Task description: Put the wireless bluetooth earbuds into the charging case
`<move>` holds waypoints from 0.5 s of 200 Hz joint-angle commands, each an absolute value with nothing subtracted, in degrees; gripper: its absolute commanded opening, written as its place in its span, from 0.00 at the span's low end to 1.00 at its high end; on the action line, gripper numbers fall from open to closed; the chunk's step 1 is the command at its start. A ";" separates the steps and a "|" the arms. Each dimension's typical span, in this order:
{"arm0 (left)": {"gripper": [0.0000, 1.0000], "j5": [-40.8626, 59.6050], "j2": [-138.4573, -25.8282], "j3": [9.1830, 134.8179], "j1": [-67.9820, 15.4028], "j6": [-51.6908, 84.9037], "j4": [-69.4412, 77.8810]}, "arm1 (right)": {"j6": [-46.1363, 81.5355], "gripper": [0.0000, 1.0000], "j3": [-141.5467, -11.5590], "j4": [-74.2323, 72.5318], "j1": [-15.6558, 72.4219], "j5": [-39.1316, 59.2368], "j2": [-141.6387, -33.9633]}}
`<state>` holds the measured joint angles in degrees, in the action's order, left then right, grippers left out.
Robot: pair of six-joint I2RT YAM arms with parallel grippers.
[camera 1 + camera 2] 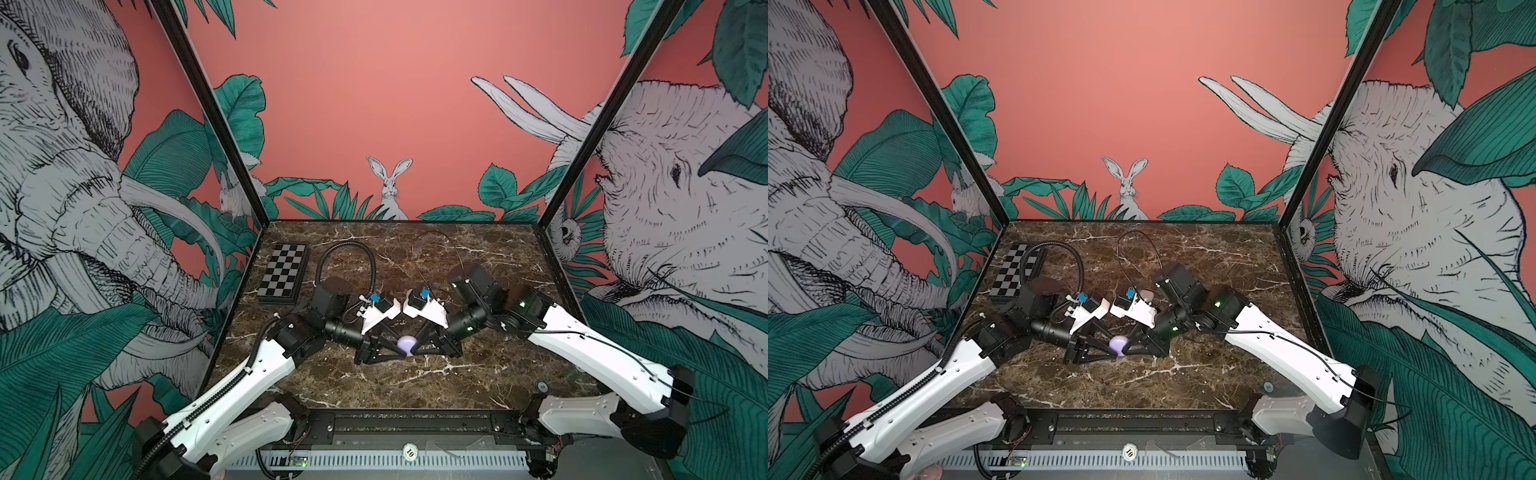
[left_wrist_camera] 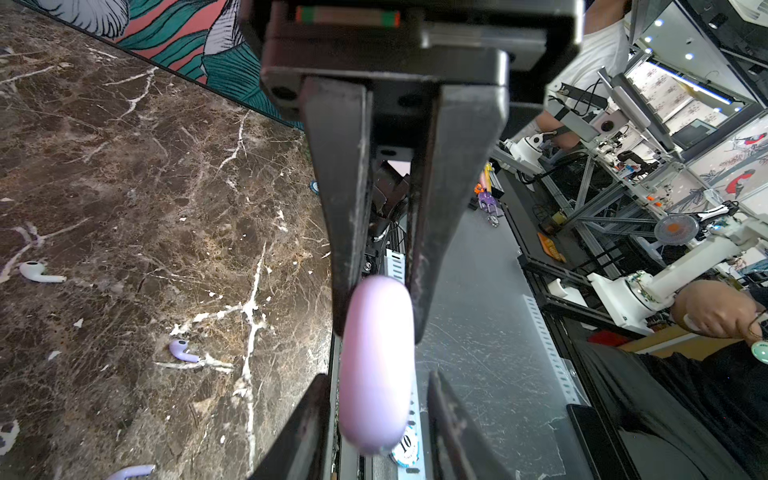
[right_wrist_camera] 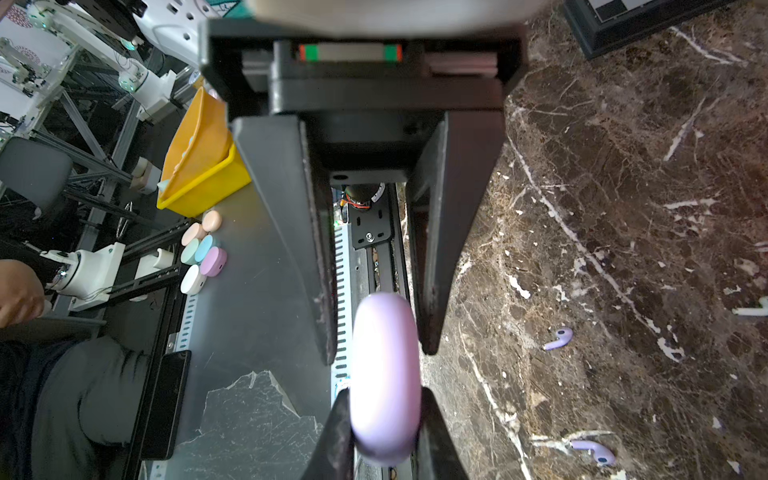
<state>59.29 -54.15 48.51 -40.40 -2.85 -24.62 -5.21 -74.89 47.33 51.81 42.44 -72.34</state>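
Earbuds (image 3: pixel 559 338) lie flat on their sides on the marble table (image 1: pixel 374 386), stems along its surface. The wrist views show two lilac ones and a white earbud (image 2: pixel 39 272), all well apart from the charging case (image 1: pixel 406 345). That lilac case is held on edge over the table's middle, its long axis running left to right between the two grippers. No lid seam can be made out on it. In both top views the loose pieces cannot be made out, and another white one is cut off at a wrist view's border. The right gripper pinches one end of the case, both fingers pressed on its flat sides. The left gripper straddles the other end, slightly parted. A sliver of gap shows beside each finger.
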 commanded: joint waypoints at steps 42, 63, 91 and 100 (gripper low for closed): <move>0.35 60.99 -55.02 49.78 -40.52 -3.47 -25.23 | -4.76 0.00 -75.96 45.01 52.03 42.48 -71.97; 0.33 60.91 -55.11 49.65 -40.52 -3.36 -24.91 | -4.83 0.00 -75.85 45.06 52.01 43.11 -72.11; 0.32 60.85 -55.33 50.10 -40.52 -3.67 -25.39 | -5.18 0.00 -75.86 45.45 52.03 43.53 -72.98; 0.32 60.74 -55.44 50.11 -40.52 -3.67 -25.40 | -5.35 0.00 -75.71 45.45 52.01 43.25 -73.12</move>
<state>59.48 -55.46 48.73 -40.40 -2.98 -24.95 -4.95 -75.72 46.96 51.81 42.52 -72.84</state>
